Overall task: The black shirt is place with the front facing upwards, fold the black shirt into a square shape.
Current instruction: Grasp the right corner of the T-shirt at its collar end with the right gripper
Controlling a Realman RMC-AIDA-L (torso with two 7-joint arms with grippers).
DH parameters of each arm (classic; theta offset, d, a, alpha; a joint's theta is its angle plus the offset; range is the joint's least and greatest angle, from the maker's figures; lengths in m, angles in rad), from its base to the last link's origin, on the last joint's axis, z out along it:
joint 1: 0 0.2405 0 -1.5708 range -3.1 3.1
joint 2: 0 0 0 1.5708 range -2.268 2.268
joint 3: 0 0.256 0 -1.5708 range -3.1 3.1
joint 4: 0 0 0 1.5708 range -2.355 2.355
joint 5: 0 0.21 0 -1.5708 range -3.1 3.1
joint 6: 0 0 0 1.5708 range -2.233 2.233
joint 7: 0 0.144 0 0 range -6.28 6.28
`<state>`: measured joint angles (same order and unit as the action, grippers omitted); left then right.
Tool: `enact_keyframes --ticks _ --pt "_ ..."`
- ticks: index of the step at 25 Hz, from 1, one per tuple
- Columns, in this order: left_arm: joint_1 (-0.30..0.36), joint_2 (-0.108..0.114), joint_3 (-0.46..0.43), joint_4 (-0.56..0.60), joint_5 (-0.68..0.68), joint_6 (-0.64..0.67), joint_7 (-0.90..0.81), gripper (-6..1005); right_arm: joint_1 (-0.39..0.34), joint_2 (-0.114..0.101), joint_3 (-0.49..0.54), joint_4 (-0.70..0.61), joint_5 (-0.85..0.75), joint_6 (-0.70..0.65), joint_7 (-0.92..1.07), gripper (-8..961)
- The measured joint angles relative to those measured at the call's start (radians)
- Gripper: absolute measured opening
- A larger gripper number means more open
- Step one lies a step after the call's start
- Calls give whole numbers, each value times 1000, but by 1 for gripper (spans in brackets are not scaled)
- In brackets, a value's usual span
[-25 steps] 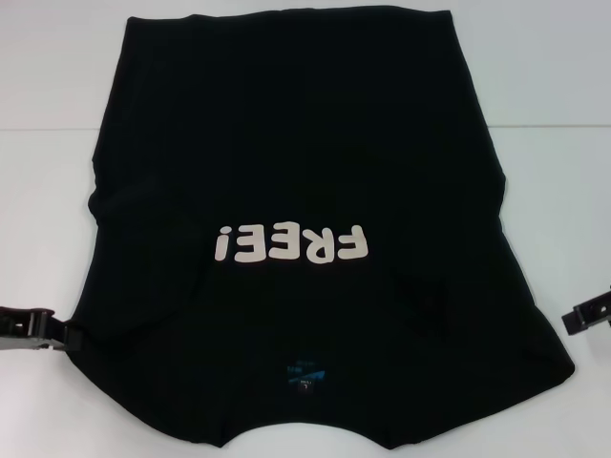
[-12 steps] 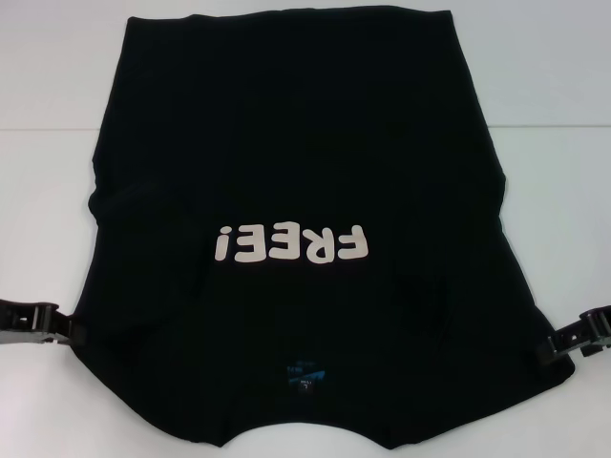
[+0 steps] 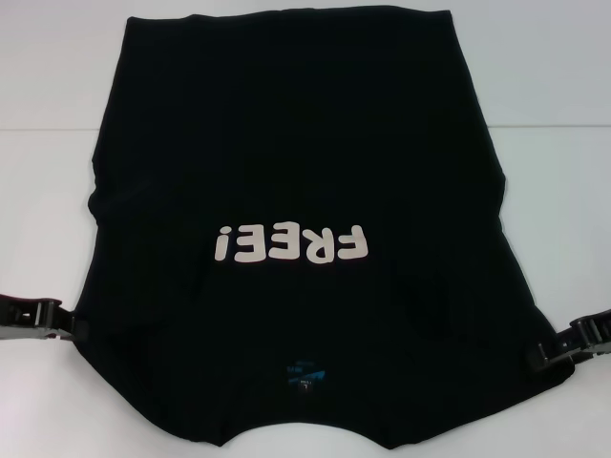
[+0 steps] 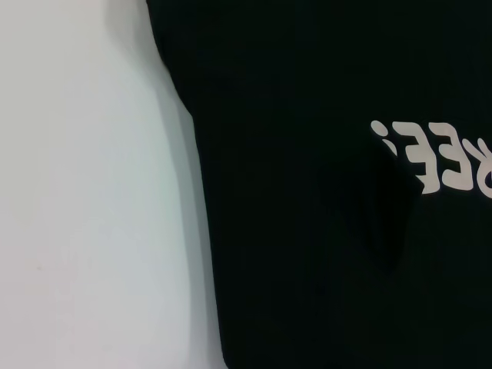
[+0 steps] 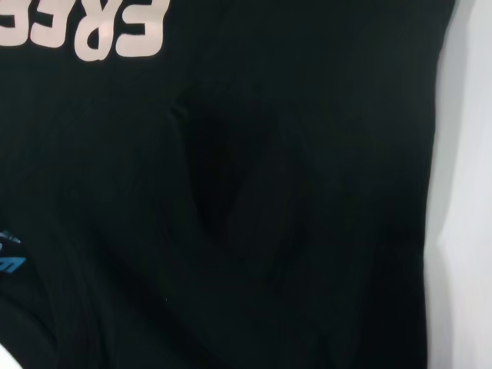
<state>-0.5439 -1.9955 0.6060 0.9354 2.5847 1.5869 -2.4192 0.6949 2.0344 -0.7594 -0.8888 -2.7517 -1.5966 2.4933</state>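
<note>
The black shirt (image 3: 296,219) lies spread on the white table (image 3: 48,86), filling most of the head view, front up. Its white "FREE!" lettering (image 3: 291,244) reads upside down, and the small blue neck label (image 3: 304,374) sits near the bottom centre, so the collar end is toward the bottom edge of the frame and the hem is at the top.

The left gripper (image 3: 63,327) sits at the lower left of the head view, its tip touching the shirt's side edge near the sleeve. The right gripper (image 3: 544,355) mirrors it at the lower right, its tip at or just over the opposite edge. Both come in low and sideways, which suits sliding under or pinching the fabric border at matching points so both sides can be lifted evenly.

Whether either pincer is released or clenched on cloth I cannot tell; the fingertips merge with the black fabric. Neither wrist view shows its arm's own fingers, only shirt, lettering and bare table.

A shallow wrinkle (image 5: 207,177) shows in the right wrist view. Judging by the flat, unfolded shirt, folding has not yet started.
</note>
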Motion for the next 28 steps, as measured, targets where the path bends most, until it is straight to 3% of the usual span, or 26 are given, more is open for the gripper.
enact_keyframes --ticks 13,28 --pt "-9 0 0 -3 0 -2 0 39 17 1 5 40 21 9 -26 794" --pt "-13 0 0 -6 0 -5 0 38 21 -23 0 50 22 16 -23 792"
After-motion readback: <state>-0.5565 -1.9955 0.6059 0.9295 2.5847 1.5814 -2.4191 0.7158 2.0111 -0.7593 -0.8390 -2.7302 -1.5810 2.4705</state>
